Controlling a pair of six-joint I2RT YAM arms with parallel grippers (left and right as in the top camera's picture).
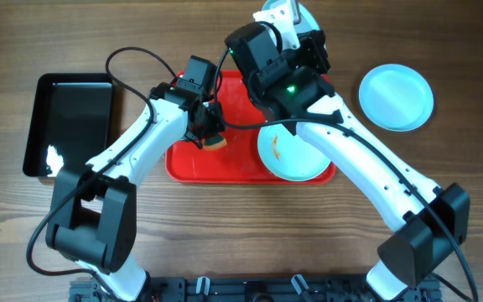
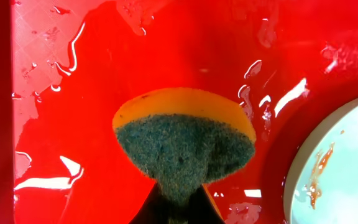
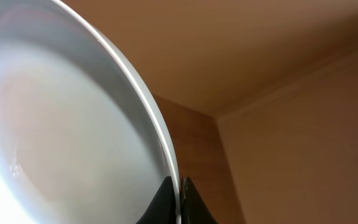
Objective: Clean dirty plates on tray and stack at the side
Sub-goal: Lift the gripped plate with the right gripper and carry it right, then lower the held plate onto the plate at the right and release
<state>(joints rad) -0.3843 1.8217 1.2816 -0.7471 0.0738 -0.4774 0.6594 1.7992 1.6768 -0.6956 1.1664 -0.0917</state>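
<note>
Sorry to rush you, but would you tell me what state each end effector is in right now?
Left end effector: closed, holding the sponge.
Right end effector: closed, pinching the rim of a plate.

There are three plates: a bare plate out on the wood, a smeared plate, and a held plate seen from the right wrist. There are two trays, one red tray and one black tray. There is one sponge, yellow with a green scouring face. Two arms reach in, a left arm and a right arm. Each ends in one gripper, so two in all: the left gripper and the right gripper. One table lies under everything.
</note>
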